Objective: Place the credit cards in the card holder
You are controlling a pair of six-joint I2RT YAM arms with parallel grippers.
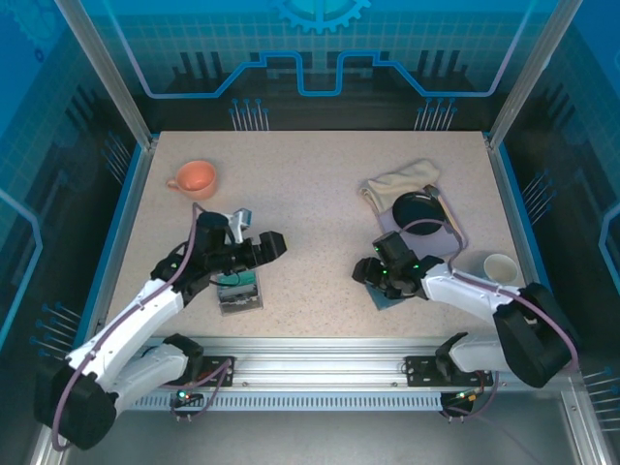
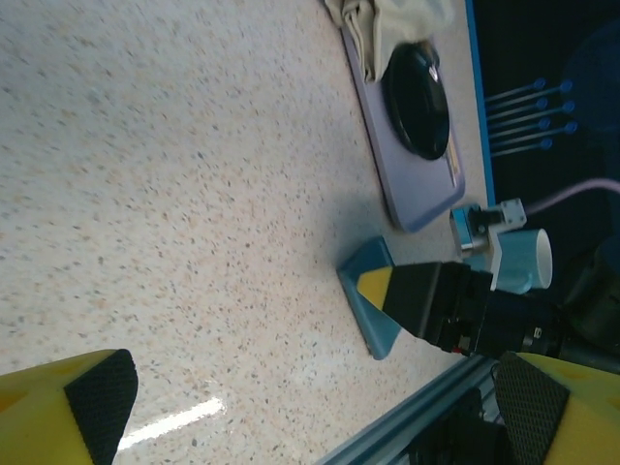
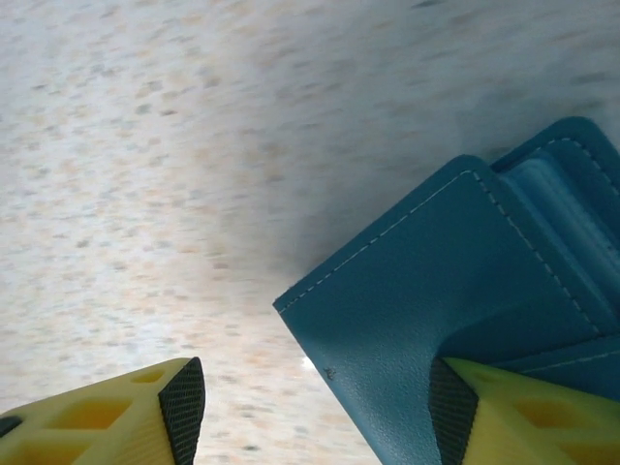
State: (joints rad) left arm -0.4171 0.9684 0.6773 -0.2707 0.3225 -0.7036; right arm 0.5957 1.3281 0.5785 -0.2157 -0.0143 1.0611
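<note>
Card holder, soft stitched teal square, lower right on speckled table, corner between part-open right gripper jaws, seemingly ungripped; left gripper wide, empty; credit cards lower left, bare tabletop between.

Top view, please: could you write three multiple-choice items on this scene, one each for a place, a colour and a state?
1. Where on the table is the orange cup? A far left; B near right; C centre.
2. What colour is the wallet? A red; B teal-blue; C white.
3. How is the left hand? A holding a card; B holding the cup; C open, empty.
Key: A, it stands by the far left corner; B, its stitched cover is teal-blue; C, its fingers stand wide apart, nothing between.
</note>
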